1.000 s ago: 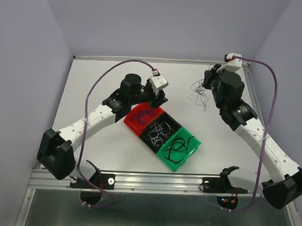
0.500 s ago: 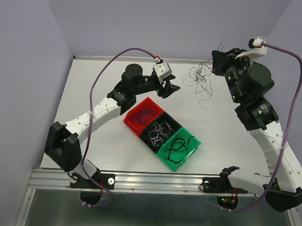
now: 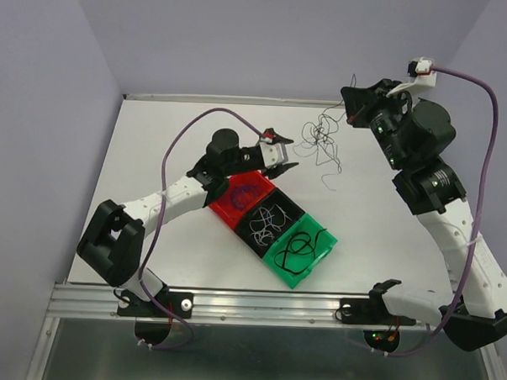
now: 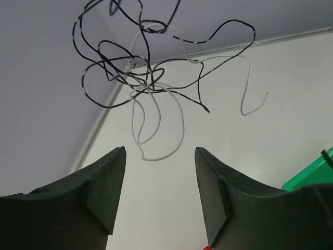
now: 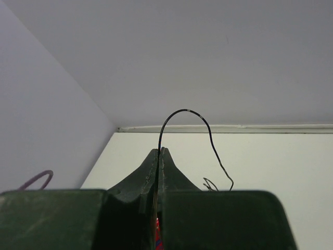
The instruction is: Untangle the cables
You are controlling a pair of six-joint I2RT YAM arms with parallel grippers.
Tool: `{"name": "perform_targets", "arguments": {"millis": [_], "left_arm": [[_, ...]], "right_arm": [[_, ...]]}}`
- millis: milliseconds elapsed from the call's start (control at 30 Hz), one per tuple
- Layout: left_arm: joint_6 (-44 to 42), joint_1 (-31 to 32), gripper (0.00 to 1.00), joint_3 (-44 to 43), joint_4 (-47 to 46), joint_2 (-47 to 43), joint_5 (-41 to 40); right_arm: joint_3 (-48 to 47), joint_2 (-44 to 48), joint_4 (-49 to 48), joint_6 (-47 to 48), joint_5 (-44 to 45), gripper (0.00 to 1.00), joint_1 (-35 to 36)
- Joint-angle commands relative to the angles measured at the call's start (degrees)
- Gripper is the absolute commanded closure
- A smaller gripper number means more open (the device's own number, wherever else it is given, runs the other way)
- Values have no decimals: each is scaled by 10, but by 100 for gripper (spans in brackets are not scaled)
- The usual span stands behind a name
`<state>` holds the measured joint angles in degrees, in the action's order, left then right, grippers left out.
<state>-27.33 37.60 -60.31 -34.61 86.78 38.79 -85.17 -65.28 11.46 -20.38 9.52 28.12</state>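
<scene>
Second grasp on lifted cable tangle (image 3: 321,141).
Top view: note suspension from right gripper (image 3: 351,110), with left gripper (image 3: 280,153) just beside and below. Left wrist: spread wide, empty; advance onto one white cable (image 4: 182,122) only. Right wrist: clamped tight on a black cable (image 5: 184,110); hold firm, draw apart slowly.
</scene>
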Motion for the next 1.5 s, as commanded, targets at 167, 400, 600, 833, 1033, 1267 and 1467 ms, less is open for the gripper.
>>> {"name": "perform_targets", "arguments": {"millis": [167,400,600,833,1033,1267,1467], "left_arm": [[-256,12,32,138,-257,-37,-39],[-256,14,33,144,-334,-13,-56],[-273,15,33,145,-364,-7,-69],[-308,25,33,123,-289,-6,-44],[-324,36,37,93,-237,14,-47],[-330,43,58,45,-194,44,-71],[-335,54,100,32,-177,58,-109]], "right_arm": [[-67,-6,0,-29,-59,99,-2],[-63,-5,1,-33,-71,99,-2],[-59,1,3,-34,-78,99,-2],[-60,0,3,-36,-86,99,-2],[-60,-1,2,-38,-90,99,-2],[-62,7,1,-40,-92,100,-2],[-62,24,2,-30,-68,100,-2]]}}
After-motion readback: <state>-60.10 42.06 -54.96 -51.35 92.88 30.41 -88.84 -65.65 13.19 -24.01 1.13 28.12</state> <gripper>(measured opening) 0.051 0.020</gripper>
